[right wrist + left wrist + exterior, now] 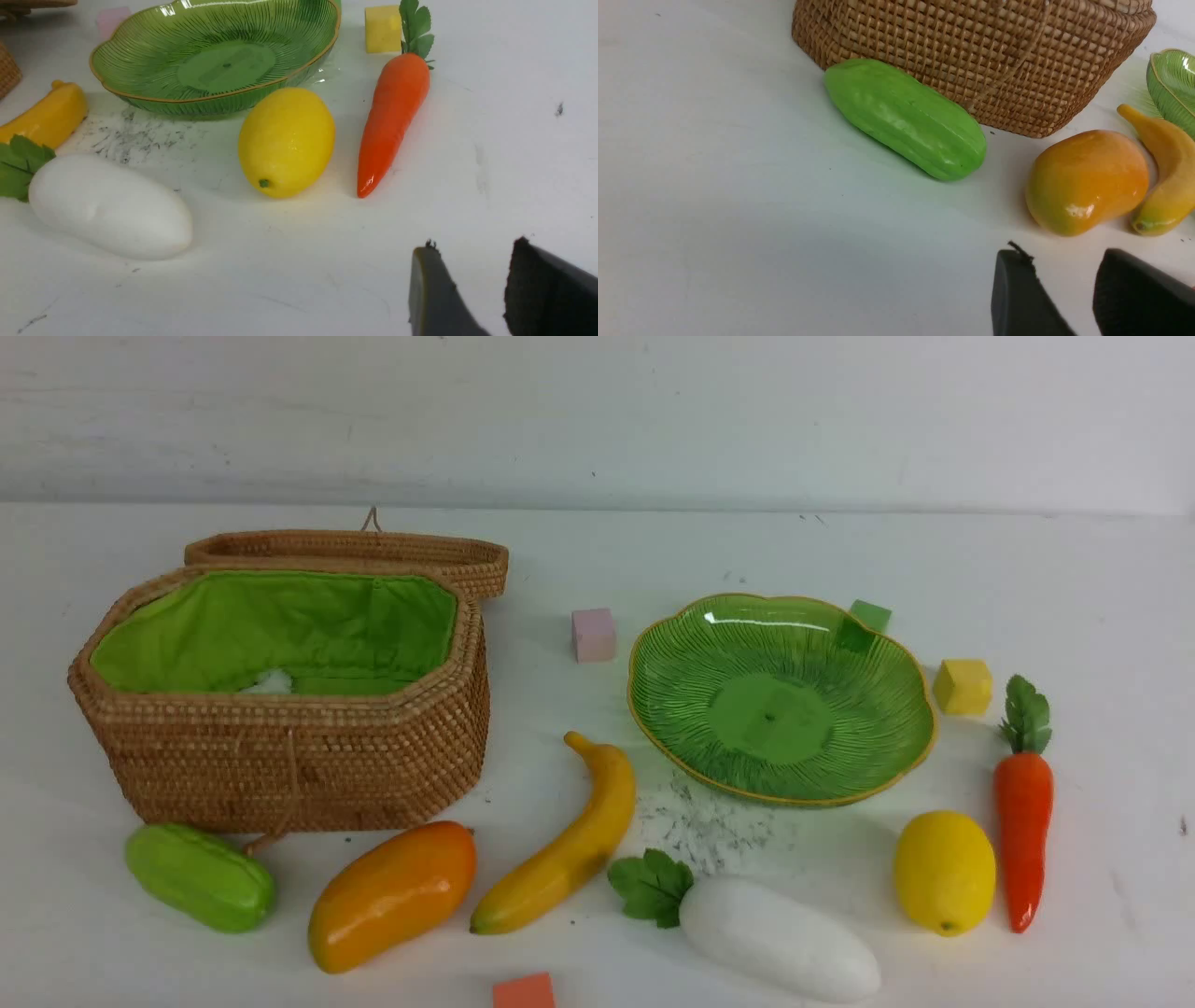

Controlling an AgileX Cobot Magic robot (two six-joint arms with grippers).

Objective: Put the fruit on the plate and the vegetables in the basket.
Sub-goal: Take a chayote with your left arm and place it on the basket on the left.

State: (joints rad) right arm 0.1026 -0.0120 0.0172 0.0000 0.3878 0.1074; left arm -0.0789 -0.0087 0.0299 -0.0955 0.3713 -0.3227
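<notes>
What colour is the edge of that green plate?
Gold: a thin line along the plate rim, clearest in the right wrist view.

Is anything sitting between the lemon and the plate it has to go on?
Nothing visible does. Only bare table lies between the lemon and the plate; the carrot lies to the lemon's right, off that path.

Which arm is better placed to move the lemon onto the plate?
Right. The lemon lies on the robot's right, in front of the open right gripper and next to the plate; the left wrist view doesn't show it.
</notes>
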